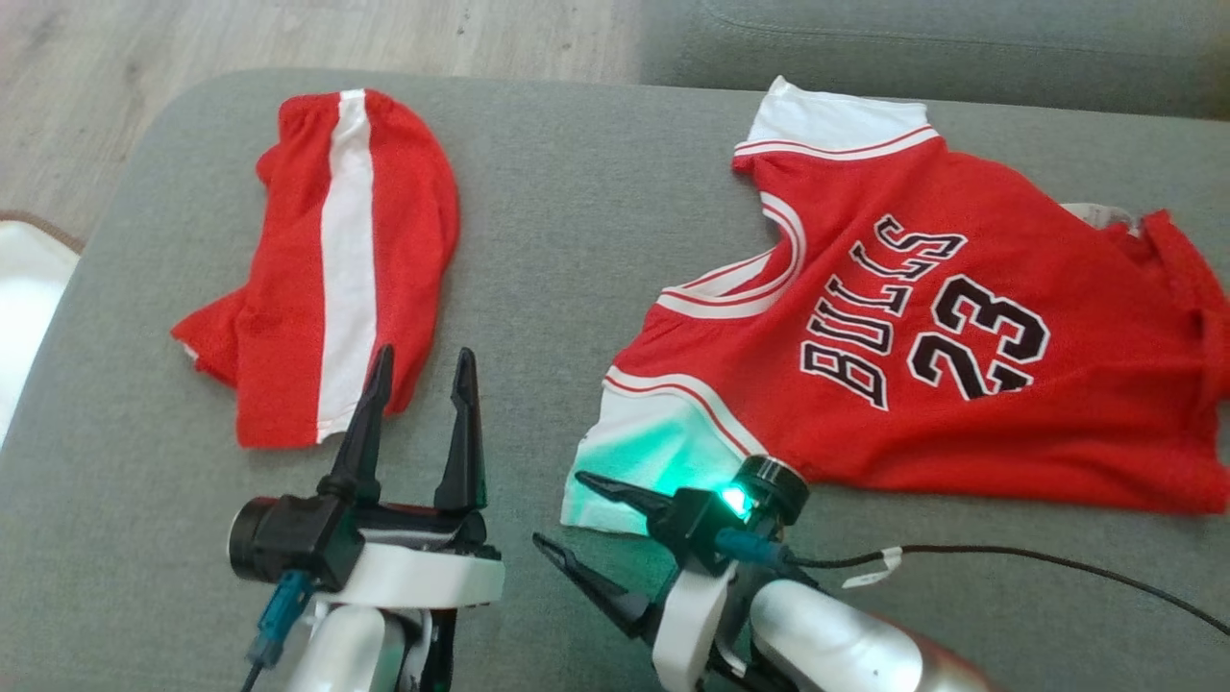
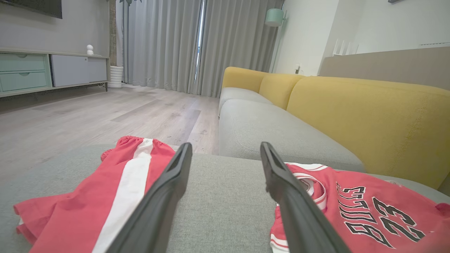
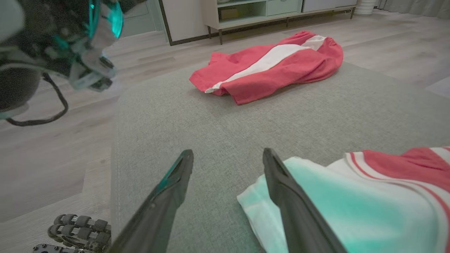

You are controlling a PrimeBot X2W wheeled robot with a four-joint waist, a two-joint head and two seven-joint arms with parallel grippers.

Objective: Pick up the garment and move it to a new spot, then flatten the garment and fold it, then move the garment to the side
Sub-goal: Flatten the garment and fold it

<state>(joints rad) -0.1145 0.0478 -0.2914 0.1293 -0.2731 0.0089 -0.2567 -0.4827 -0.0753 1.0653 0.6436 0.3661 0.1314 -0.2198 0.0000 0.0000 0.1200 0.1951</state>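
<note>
A red Bulls 23 jersey (image 1: pixel 1086 423) lies spread on the right half of the grey cushion (image 1: pixel 577 192), with its white shoulder parts toward me and toward the back. My right gripper (image 1: pixel 559 509) is open just left of the near white corner, and grey fabric and the edge of that corner show between its fingers. In the right wrist view that corner of the jersey (image 3: pixel 386 196) sits beside the right gripper (image 3: pixel 227 152). Red shorts (image 1: pixel 288 288) with a white stripe lie folded at the left. My left gripper (image 1: pixel 425 360) stands open beside them, holding nothing. The left wrist view shows the left gripper (image 2: pixel 225 146) between the shorts (image 2: pixel 105 186) and the jersey (image 2: pixel 369 211).
A black cable (image 1: pixel 1057 557) trails right from my right wrist across the cushion. A yellow and grey sofa (image 2: pixel 369 116) stands beyond the cushion. Wood floor (image 1: pixel 144 58) lies off the left and far edges. A pale rug (image 1: pixel 24 288) sits at the left.
</note>
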